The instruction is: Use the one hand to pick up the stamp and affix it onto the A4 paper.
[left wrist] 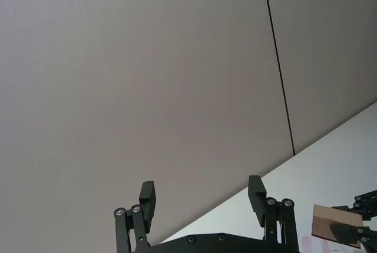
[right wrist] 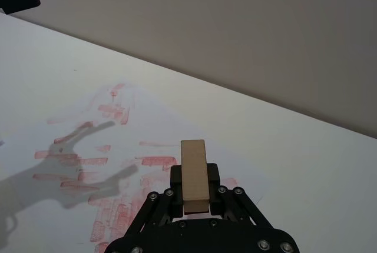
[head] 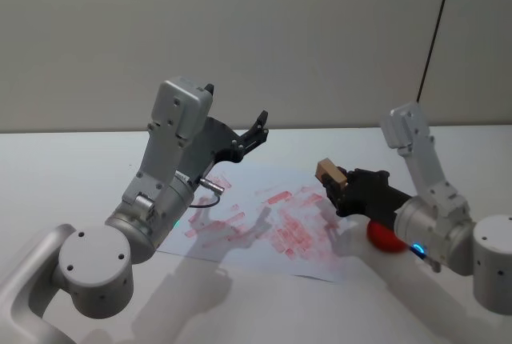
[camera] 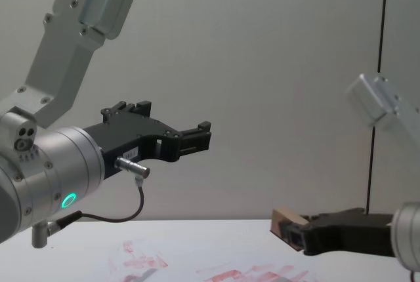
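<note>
The stamp (head: pixel 330 172), a small light-brown wooden block, is clamped in my right gripper (head: pixel 340 188), the hand with the blue-lit ring. It hangs above the right edge of the A4 paper (head: pixel 240 224), a white sheet covered in red prints. The right wrist view shows the stamp (right wrist: pixel 194 170) standing up out of the gripper (right wrist: pixel 195 191) over the paper (right wrist: pixel 118 147). The chest view has the stamp (camera: pixel 287 220) held clear of the sheet (camera: pixel 216 272). My left gripper (head: pixel 240 120), with the green ring, is raised high above the paper, open and empty (left wrist: pixel 201 197).
A red rounded object (head: pixel 386 238) lies on the white table (head: pixel 64 176) under my right wrist, just right of the paper. A grey wall (head: pixel 320 32) stands behind the table. The raised left arm (head: pixel 172 168) casts a shadow over the paper's left half.
</note>
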### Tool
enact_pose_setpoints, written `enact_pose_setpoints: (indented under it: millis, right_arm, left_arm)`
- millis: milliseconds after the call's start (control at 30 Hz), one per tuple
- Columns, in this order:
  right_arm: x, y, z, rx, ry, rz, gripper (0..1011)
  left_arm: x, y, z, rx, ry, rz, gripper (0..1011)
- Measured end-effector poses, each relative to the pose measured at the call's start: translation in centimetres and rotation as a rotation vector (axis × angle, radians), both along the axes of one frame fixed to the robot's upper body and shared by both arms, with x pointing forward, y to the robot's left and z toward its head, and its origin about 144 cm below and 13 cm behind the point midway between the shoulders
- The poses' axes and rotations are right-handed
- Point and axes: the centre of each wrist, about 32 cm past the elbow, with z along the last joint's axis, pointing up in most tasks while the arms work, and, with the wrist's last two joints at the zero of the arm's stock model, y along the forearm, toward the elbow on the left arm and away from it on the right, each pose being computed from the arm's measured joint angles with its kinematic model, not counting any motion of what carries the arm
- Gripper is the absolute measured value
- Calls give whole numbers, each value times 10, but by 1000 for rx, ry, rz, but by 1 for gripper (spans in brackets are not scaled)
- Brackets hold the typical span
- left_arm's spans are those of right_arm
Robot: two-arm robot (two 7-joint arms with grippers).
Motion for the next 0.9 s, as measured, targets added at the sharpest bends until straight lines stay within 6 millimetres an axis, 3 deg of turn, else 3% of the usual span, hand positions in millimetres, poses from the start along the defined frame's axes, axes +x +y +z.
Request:
enact_pose_setpoints:
  millis: [900]
  right_arm:
    - [-33, -41, -6, -43, 59, -111, 217]
  left_arm:
    - [0, 0, 0, 0, 0, 0, 1002]
